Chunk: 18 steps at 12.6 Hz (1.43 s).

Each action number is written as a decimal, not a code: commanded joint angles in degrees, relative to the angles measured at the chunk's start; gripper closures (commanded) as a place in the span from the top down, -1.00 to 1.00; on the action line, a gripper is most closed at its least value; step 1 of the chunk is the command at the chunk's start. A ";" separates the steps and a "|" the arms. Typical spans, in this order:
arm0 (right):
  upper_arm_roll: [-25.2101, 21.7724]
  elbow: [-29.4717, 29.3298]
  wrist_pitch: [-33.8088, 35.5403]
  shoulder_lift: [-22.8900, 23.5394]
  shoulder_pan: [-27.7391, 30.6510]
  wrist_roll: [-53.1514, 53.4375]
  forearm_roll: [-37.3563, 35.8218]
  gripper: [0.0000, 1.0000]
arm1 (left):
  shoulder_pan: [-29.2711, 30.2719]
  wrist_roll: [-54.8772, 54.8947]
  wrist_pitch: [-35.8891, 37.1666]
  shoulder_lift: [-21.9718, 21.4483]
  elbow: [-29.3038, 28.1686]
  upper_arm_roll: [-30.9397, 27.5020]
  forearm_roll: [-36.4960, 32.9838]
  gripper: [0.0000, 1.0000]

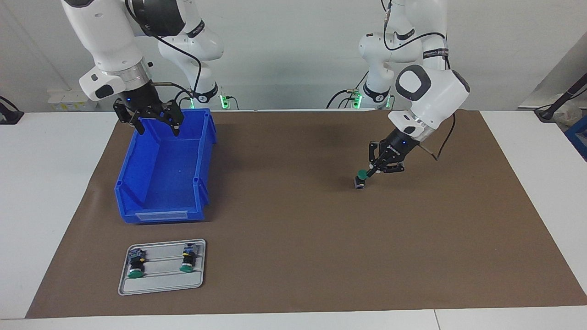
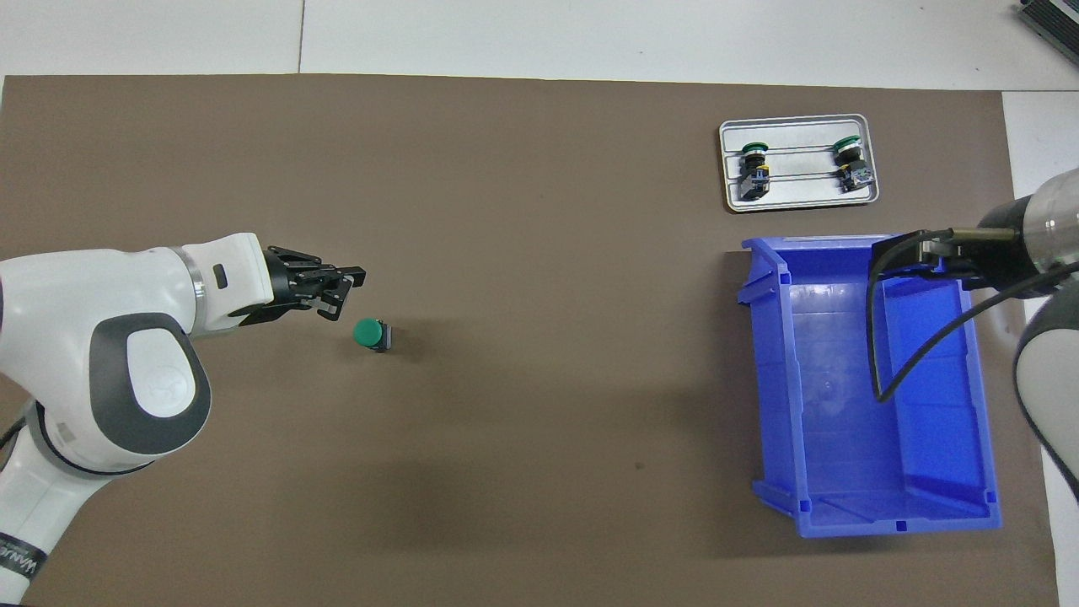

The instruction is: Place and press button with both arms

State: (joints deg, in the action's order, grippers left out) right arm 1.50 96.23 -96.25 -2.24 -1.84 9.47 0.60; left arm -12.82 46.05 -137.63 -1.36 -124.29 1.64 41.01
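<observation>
The button (image 1: 361,178) stands upright on the brown mat (image 1: 293,238), green cap up and grey block down, right of centre in the facing view and left of centre in the overhead view (image 2: 370,334). The left end effector (image 1: 372,170) hangs just above and beside it, toward the upper right of the button in the facing view; its fingertips are pressed together and hold nothing, and whether they brush the cap's edge cannot be told there. In the overhead view the same end effector (image 2: 335,297) sits up and to the left of the cap with a clear strip of mat between them, so the button stands free. The left arm slants down to it from the upper right of the facing view. At the left of that view lies the blue bin (image 1: 137,201), open side up, and the right end effector (image 1: 157,124) hovers over the bin's upper rim with its fingers spread wide and nothing between them (in the overhead view only its wrist and cable show, at the right edge). Below the bin, in the lower left of the facing view, a grey tray (image 1: 160,286) carries two more buttons (image 1: 135,265) lying on their sides, caps toward the bottom of the frame. The white desk (image 1: 46,192) shows around the mat.
</observation>
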 commanded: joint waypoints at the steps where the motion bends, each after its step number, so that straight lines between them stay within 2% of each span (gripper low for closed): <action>1: 0.44 1.86 -1.48 -1.37 0.61 -0.86 -0.95 1.00 | -0.45 -10.06 3.92 0.04 2.11 0.20 -7.49 -1.00; 3: 0.44 1.77 -1.48 -1.37 0.61 -0.94 -0.95 1.00 | -0.53 -20.24 13.48 1.26 7.28 0.47 -18.45 -1.00; 5: 0.44 1.86 -1.48 -1.37 0.61 -0.94 -0.95 1.00 | -4.21 -30.97 17.39 1.36 8.72 0.56 -28.31 -1.00; 6: 0.44 1.86 -1.48 -1.37 0.61 -0.86 -0.95 1.00 | -5.53 -35.11 17.74 1.10 7.93 0.56 -30.79 -1.00; 9: 0.44 1.86 -1.48 -1.37 0.61 -0.94 -0.95 1.00 | -6.78 -42.43 20.99 -1.09 3.81 0.56 -31.69 -1.00; 11: 0.44 1.86 -1.57 -1.37 0.61 -0.94 -0.95 1.00 | -8.79 -46.91 20.91 -2.07 1.08 0.56 -35.54 -1.00; 14: 0.44 1.86 -1.48 -1.37 0.61 -0.94 -0.95 1.00 | -8.54 -49.21 18.55 -1.81 0.81 0.56 -38.02 -1.00; 17: 0.44 1.86 -1.48 -1.37 0.61 -0.94 -0.95 1.00 | -7.83 -49.22 8.02 -1.63 -3.84 0.47 -38.02 -1.00; 18: 0.44 1.86 -1.48 -1.37 0.61 -0.94 -0.95 1.00 | -7.74 -49.22 7.12 -1.28 -4.55 0.47 -38.02 -1.00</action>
State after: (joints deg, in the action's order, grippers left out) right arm 1.50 96.23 -96.25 -2.24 -1.84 9.47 0.60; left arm -20.64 -2.08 -126.54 -1.34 -125.14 2.24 4.25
